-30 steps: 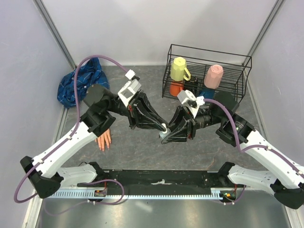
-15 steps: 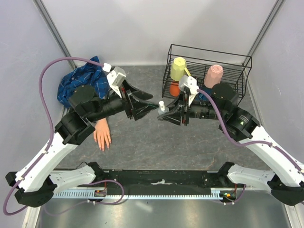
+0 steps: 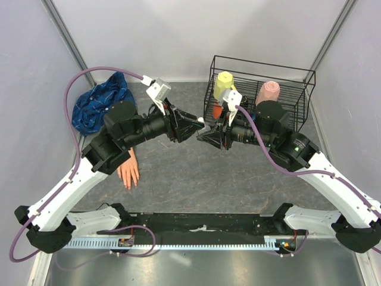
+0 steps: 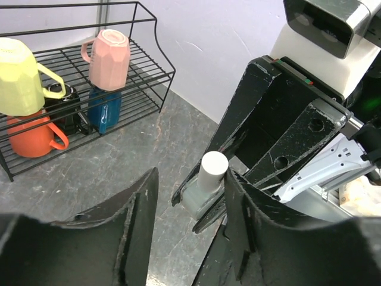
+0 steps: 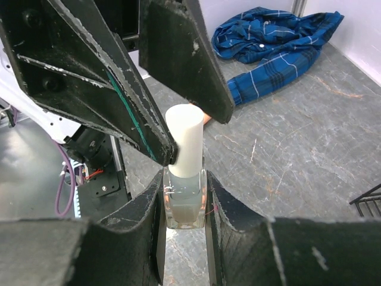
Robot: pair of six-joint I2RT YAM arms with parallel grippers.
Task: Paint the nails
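A small clear bottle (image 5: 186,199) with a white cap (image 5: 186,140) is pinched by its glass body in my right gripper (image 5: 184,179), held up off the table. My left gripper (image 4: 190,179) is open and straddles the cap (image 4: 212,170); one finger (image 4: 238,202) touches the cap and the other stands apart. In the top view both grippers meet mid-table, left (image 3: 193,124) and right (image 3: 205,134). The peach mannequin hand (image 3: 128,173) lies flat at the left, partly under my left arm. Its nails (image 3: 127,185) are too small to make out. The blue plaid sleeve (image 3: 98,104) is bunched behind it.
A black wire rack (image 3: 297,74) stands at the back right, close behind my right arm. It holds a yellow mug (image 3: 224,83), a pink mug (image 3: 268,92), an orange mug (image 3: 220,110) and a blue mug (image 4: 104,110). Grey walls close in both sides.
Both grippers sank slightly and moved back toward the rack, the right one carrying the bottle. My left gripper opened off the cap, drew away, then came back around it.
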